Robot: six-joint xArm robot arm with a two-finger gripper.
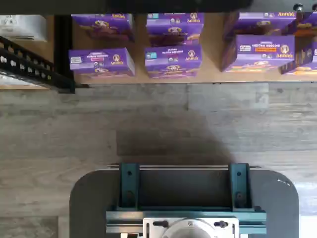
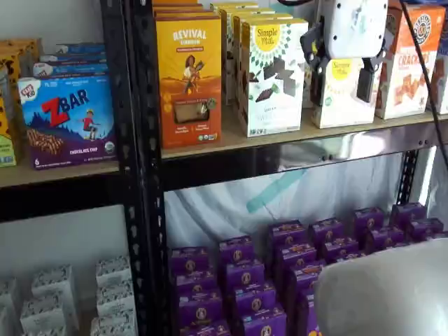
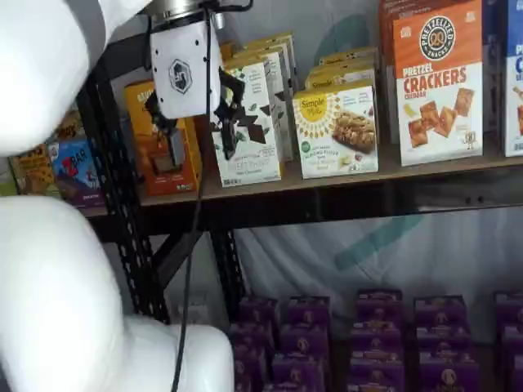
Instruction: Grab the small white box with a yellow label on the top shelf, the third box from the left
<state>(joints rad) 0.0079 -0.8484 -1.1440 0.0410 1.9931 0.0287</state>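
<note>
Sitting upright on top shelf (image 3: 425, 173) | small white box (image 3: 337, 132), yellow round label | gripper (image 2: 341, 85) jaws spread

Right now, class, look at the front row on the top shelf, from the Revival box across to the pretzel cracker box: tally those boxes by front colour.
White: 2, the tall chocolate-piece box and the small white box
Orange: 2, the Revival box and the pretzel cracker box
Total: 4
</note>
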